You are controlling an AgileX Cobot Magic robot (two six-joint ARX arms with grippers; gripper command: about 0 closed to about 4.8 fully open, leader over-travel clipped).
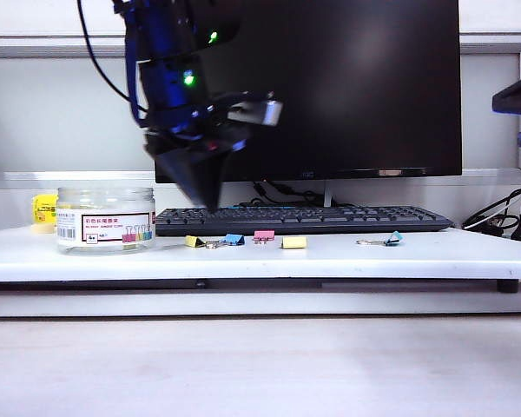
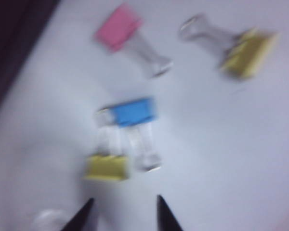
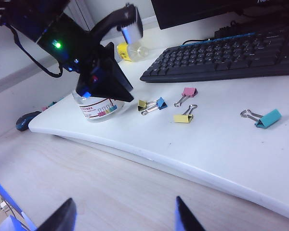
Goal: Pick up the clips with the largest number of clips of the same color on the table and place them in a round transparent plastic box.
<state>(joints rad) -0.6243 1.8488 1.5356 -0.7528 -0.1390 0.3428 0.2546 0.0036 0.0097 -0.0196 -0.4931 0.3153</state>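
On my exterior feed the white table [image 1: 347, 256] fills the lower middle of the frame. Nearest its front edge, at centre, sits a row of clips: a yellow clip [image 1: 194, 241], a blue clip [image 1: 234, 239] just right of it, a pink clip [image 1: 264, 235], then a second yellow clip [image 1: 293, 242]. Well off to the right lies a teal clip [image 1: 392, 238]. I count only two yellow ones here.

At the left of the frame stands the round transparent plastic box [image 1: 105, 219], upright on the table, with nothing yellow that I can make out inside.

My left gripper [image 1: 210, 198] hangs point-down above the left end of the row, clear of the table. On the blurred left wrist feed its dark fingertips [image 2: 83, 216] stand spread with nothing between them, just short of the nearer yellow clip [image 2: 106, 167], which touches the blue one [image 2: 132, 111].

Behind the clips runs the black keyboard [image 1: 304, 219], then the monitor [image 1: 347, 87].

My right gripper [image 3: 120, 216] hangs off the table's front edge, jaws spread and empty.
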